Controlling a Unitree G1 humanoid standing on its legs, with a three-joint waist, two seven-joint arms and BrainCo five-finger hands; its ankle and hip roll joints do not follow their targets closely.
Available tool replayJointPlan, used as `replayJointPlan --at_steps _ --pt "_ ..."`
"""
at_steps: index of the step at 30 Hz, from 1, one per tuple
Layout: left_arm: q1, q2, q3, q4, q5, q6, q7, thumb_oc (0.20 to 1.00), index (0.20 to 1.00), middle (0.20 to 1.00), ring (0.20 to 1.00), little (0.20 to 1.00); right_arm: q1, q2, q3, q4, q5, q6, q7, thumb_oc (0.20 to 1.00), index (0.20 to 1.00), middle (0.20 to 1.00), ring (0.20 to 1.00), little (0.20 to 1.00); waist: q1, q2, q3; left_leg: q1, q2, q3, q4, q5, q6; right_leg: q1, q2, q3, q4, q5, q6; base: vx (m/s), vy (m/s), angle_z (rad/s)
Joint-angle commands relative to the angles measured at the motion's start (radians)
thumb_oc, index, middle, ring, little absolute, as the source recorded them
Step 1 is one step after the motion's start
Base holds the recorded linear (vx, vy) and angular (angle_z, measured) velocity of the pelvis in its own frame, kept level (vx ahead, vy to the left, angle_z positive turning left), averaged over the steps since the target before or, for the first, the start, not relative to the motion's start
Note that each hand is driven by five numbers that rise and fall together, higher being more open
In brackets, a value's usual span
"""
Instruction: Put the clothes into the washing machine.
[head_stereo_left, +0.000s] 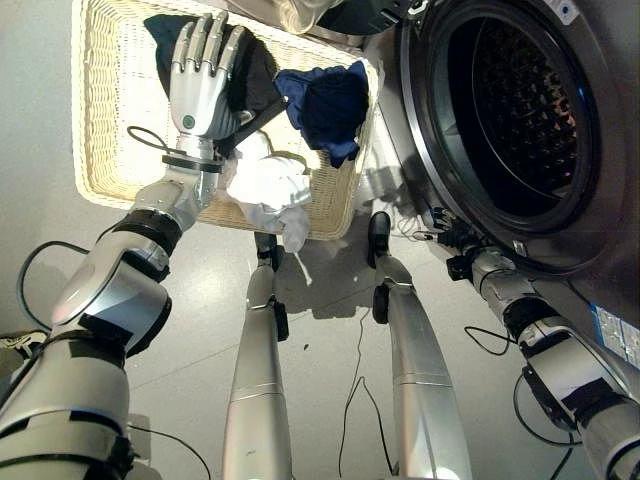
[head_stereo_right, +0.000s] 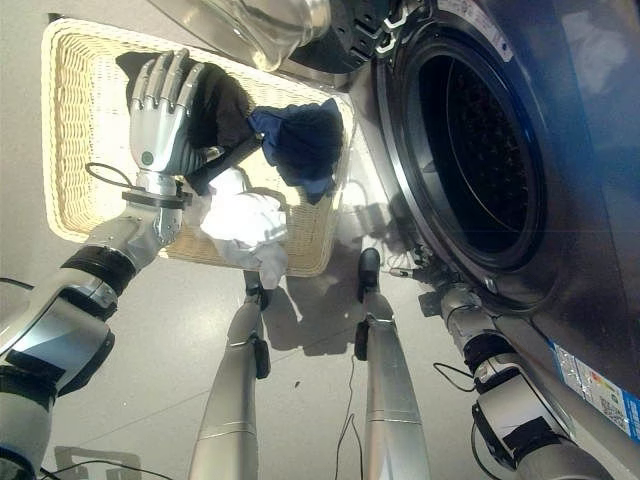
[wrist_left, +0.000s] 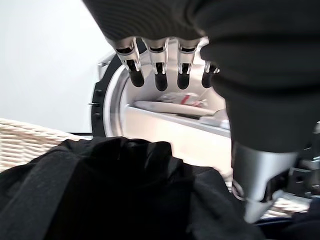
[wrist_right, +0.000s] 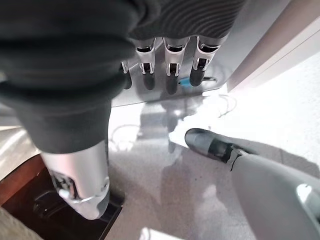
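A cream wicker basket (head_stereo_left: 110, 110) stands on the floor to the left of the washing machine, whose round drum opening (head_stereo_left: 520, 110) gapes dark. In the basket lie a black garment (head_stereo_left: 255, 75), a navy garment (head_stereo_left: 325, 105) beside the rim nearest the machine, and a white garment (head_stereo_left: 265, 185) hanging over the near rim. My left hand (head_stereo_left: 203, 85) hovers open, fingers straight, just above the black garment (wrist_left: 115, 190). My right hand (head_stereo_left: 452, 243) hangs low by the machine's front below the opening; its fingers (wrist_right: 172, 70) are straight and hold nothing.
The machine's glass door (head_stereo_right: 260, 25) is swung open above the basket's far rim. Grey floor spreads between the basket and me.
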Motion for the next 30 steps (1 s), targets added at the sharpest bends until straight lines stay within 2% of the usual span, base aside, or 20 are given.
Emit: replayJointPlan --at_steps 1,14,19,30 --pt "-0.047 0.023 0.064 0.038 -0.105 0.019 -0.038 1.000 1.000 1.000 1.000 1.000 0.038 -0.020 0.031 -0.015 0.006 -0.016 -0.003 1.000 1.000 1.000 1.000 1.000 0.028 -0.038 -0.022 -0.026 -0.037 -0.035 0.113 -0.061 0.044 0.040 0.035 0.000 -0.088 0.094 0.055 0.00 0.000 0.00" --pt "-0.062 0.028 0.148 0.123 -0.380 0.060 -0.191 1.000 1.000 1.000 1.000 1.000 0.030 -0.009 0.052 -0.024 0.022 -0.039 -0.017 1.000 1.000 1.000 1.000 1.000 0.020 -0.054 -0.022 -0.047 -0.036 -0.038 0.099 -0.062 0.045 0.020 0.042 -0.007 -0.099 0.092 0.055 0.00 0.000 -0.01" --pt "-0.053 0.027 0.154 0.128 -0.400 0.070 -0.257 1.000 1.000 1.000 1.000 1.000 0.030 -0.010 0.054 -0.037 0.027 -0.035 -0.019 1.000 1.000 1.000 1.000 1.000 0.019 -0.058 -0.022 -0.051 -0.038 -0.038 0.100 -0.063 0.047 0.016 0.044 -0.009 -0.100 0.094 0.055 0.00 0.000 0.00" --pt "-0.061 0.022 0.114 0.094 -0.403 -0.007 -0.356 1.000 1.000 1.000 1.000 1.000 0.033 -0.024 0.054 -0.048 0.020 -0.037 -0.012 1.000 1.000 1.000 1.000 1.000 0.012 -0.050 -0.022 -0.059 -0.040 -0.029 0.097 -0.059 0.049 0.002 0.044 -0.004 -0.103 0.102 0.057 0.00 0.000 0.00"
